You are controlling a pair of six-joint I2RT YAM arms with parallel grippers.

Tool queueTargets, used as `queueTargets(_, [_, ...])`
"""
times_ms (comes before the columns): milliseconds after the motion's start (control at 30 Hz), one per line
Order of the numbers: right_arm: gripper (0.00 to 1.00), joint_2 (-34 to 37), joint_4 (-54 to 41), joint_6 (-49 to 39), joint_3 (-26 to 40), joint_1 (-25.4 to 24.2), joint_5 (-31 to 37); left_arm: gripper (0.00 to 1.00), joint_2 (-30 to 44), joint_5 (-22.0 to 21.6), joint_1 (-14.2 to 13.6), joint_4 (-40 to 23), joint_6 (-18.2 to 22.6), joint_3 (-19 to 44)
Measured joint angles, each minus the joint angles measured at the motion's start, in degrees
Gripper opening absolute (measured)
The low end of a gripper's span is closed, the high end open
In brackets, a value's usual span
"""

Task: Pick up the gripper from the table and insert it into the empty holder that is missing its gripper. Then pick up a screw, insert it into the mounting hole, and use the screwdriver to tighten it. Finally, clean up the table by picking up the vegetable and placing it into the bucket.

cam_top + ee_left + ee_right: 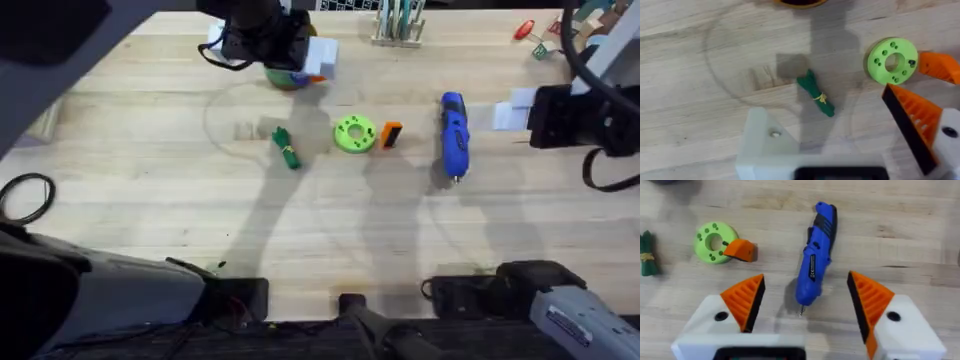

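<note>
The small orange-and-black gripper (391,134) (741,250) (940,67) lies beside a green disc (354,133). Just right of it lies the blue screwdriver (455,135) (815,260), tip toward me. The dark-green vegetable (287,148) (816,93) lies left of the disc. The green-and-blue bucket (288,76) is partly hidden under my left arm. My left gripper (318,55) (825,107) hovers open by the bucket; one finger is a bare white holder (765,137) with a hole. My right gripper (513,112) (806,277) hangs open near the screwdriver. I cannot make out a screw.
A rack (398,25) stands at the back edge. Small red and green items (530,35) lie at the back right. A black cable loop (28,196) rests at the left edge. Bare wood stretches in front of the objects.
</note>
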Motion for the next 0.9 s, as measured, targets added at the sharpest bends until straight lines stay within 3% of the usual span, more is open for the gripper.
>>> queueTargets(667, [0.990, -0.01, 0.00, 0.00, 0.00, 0.00, 0.00, 0.986, 0.00, -3.45, 0.00, -2.06, 3.66, 0.00])
queueTargets(900, [0.990, 0.02, 0.00, -0.02, 0.00, 0.00, 0.00, 0.986, 0.00, -3.45, 0.00, 1.66, 3.87, 0.00])
